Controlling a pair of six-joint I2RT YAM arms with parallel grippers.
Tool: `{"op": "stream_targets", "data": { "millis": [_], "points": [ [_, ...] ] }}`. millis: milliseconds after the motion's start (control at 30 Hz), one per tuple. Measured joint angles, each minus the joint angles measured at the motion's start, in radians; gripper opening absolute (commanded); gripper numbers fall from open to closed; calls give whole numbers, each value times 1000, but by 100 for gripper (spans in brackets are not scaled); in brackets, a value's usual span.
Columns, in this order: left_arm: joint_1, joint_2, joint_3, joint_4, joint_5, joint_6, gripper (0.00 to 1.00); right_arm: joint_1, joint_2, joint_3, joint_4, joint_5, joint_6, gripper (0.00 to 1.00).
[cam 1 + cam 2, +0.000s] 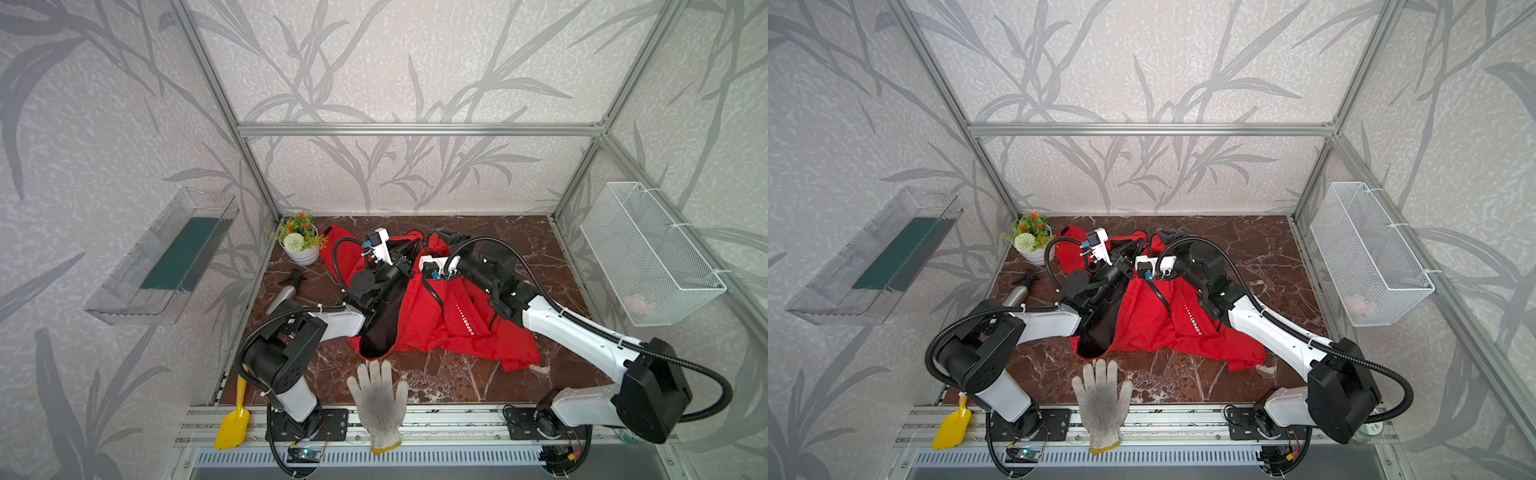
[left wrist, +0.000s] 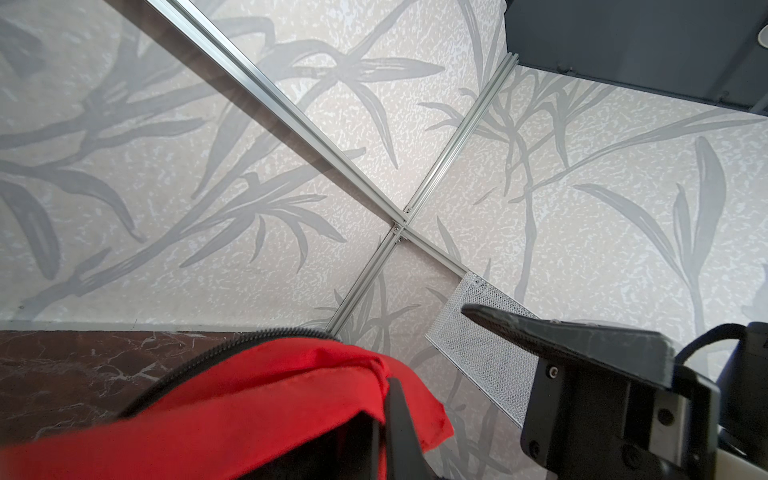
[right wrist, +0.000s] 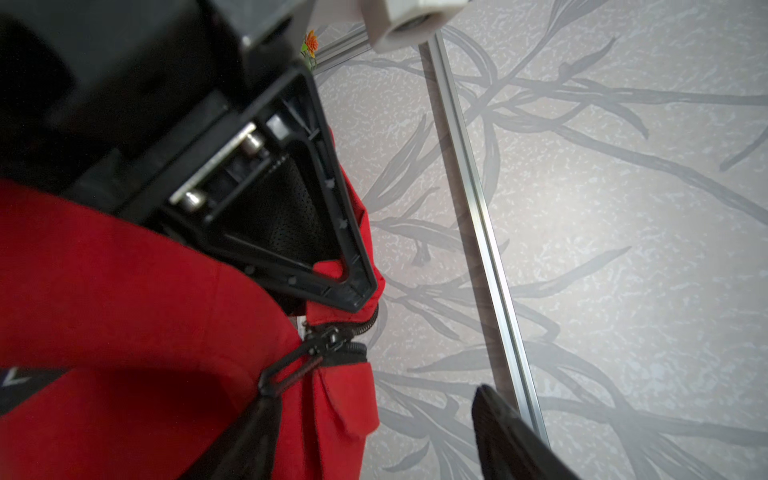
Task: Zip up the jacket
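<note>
The red jacket [image 1: 436,328] [image 1: 1154,328] lies crumpled on the marble table, its upper part lifted between the arms. My left gripper [image 2: 391,395] [image 1: 409,253] is shut on a fold of red fabric at the raised top edge, beside a black zipper track [image 2: 232,345]. In the right wrist view the left gripper's fingers [image 3: 357,291] pinch fabric just above the black zipper slider [image 3: 322,338] and its hanging pull tab [image 3: 286,374]. My right gripper [image 3: 374,395] [image 1: 424,251] stands open around the jacket's top corner, one finger [image 3: 507,432] clear of the cloth.
A white work glove [image 1: 380,395] lies at the front edge. A yellow scoop [image 1: 232,424], a grey spray bottle [image 1: 286,291] and a flower pot [image 1: 301,243] sit on the left. A mesh basket [image 1: 648,253] hangs on the right wall, a clear shelf [image 1: 166,257] on the left.
</note>
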Motion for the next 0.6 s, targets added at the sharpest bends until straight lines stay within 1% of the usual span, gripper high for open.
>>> {"op": "stream_targets", "data": {
  "millis": [233,367,600],
  "points": [
    [0,0,0,0,0,0,0,2,0,3,-26,-21,14,68],
    [0,0,0,0,0,0,0,7,0,19,-56,-31,12,62],
    [0,-2,0,0,0,0,0,11,0,38,-77,-40,14,56]
  ]
}}
